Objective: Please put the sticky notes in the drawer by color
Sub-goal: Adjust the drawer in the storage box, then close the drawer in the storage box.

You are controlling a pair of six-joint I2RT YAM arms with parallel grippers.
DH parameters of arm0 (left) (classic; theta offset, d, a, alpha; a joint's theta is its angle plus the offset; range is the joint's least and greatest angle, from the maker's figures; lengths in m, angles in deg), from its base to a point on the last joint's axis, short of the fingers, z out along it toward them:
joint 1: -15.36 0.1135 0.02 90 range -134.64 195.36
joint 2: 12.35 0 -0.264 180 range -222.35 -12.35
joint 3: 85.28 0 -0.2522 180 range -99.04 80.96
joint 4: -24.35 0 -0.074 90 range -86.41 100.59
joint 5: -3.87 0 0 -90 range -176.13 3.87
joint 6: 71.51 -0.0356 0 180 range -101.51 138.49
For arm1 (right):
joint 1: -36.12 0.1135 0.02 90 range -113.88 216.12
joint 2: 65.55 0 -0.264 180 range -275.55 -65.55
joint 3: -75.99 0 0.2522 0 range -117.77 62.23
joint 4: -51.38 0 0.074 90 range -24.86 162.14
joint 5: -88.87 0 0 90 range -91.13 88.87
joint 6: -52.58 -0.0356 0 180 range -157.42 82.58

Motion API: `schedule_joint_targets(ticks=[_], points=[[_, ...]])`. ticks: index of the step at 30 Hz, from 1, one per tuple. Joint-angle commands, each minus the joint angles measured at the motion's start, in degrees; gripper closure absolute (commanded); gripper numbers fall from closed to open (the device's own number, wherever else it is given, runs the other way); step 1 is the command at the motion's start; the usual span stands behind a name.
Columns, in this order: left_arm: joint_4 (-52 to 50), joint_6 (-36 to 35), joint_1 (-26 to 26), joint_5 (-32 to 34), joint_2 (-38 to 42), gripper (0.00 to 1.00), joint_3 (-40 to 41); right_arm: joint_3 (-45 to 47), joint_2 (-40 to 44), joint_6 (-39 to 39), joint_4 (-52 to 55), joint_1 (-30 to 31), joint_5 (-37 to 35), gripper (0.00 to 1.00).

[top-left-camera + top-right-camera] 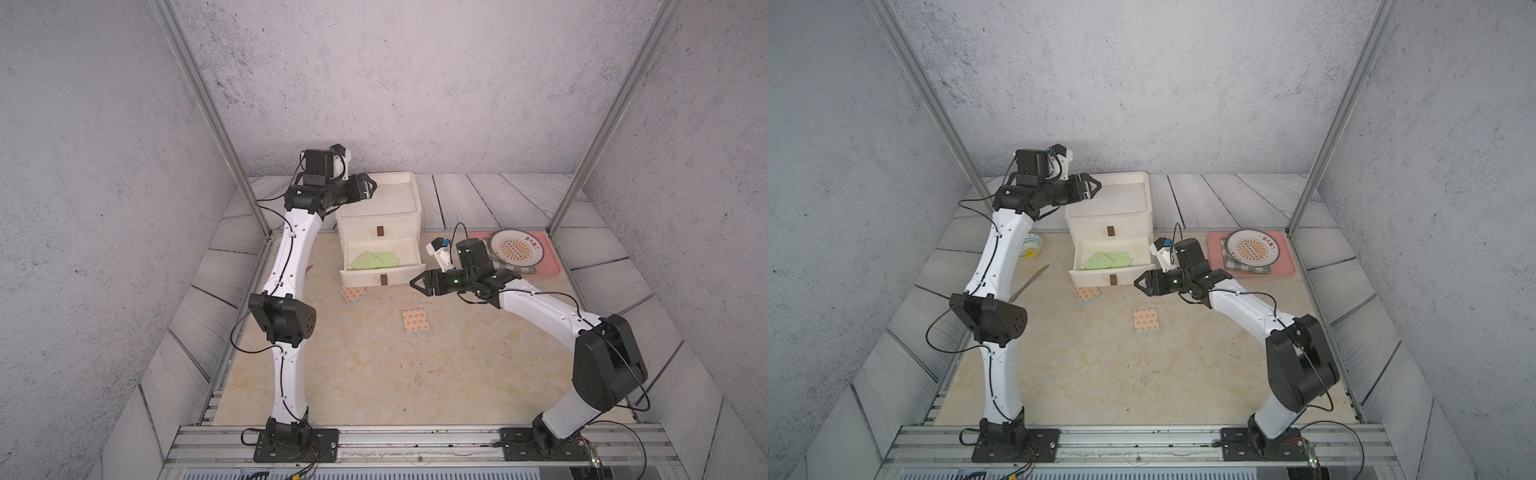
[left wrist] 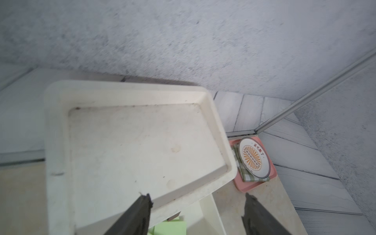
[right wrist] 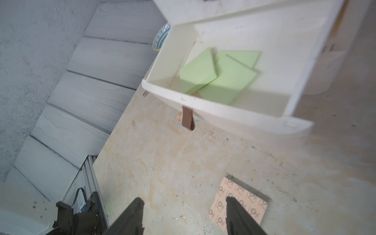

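Spread, gripping nothing: left gripper point(image 2: 197, 196) above the drawer point(image 2: 130, 142), right gripper point(image 3: 184, 199) above mottled beige tabletop point(image 3: 162, 162); grey walls point(image 1: 415, 83) beyond.

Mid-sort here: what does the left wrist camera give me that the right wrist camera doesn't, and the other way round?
Only the left wrist: the recessed top of the white chest, and the pink tray with the plate on the checked cloth.

Only the right wrist: the open drawer's brown tab handle, an orange-patterned pad on the table by the open right gripper, a second orange pad peeking from beneath the drawer front, and a striped bowl past the drawer.

Both: the chest and the green pads in its open drawer; the left wrist catches only their edge.
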State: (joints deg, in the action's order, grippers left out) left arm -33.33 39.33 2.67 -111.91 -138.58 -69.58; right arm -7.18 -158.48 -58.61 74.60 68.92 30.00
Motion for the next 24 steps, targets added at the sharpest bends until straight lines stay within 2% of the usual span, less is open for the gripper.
schedule_joint_targets(ticks=[1, 8, 15, 19, 24], points=[[-0.3, 0.4, -0.1, -3.2, -7.0, 0.25, -3.4, 0.0, -1.2, -0.1, -1.6, 3.8, -0.8, 0.34], [1.4, -0.7, -0.2, -2.4, -12.2, 0.25, -3.4, -2.9, -6.0, -2.2, -4.8, 4.7, 0.5, 0.37], [0.5, -1.6, -0.1, -2.4, -12.6, 0.25, -0.5, -3.9, -10.0, -2.3, -6.7, 5.1, -0.5, 0.37], [1.6, -1.8, -0.1, -1.6, -10.9, 0.25, 4.1, -4.4, -14.2, -4.0, -12.8, 6.4, -3.6, 0.38], [1.6, -2.0, -0.1, -2.0, -10.5, 0.24, 6.4, -9.2, -21.3, -6.7, -20.8, 7.8, -7.8, 0.38]])
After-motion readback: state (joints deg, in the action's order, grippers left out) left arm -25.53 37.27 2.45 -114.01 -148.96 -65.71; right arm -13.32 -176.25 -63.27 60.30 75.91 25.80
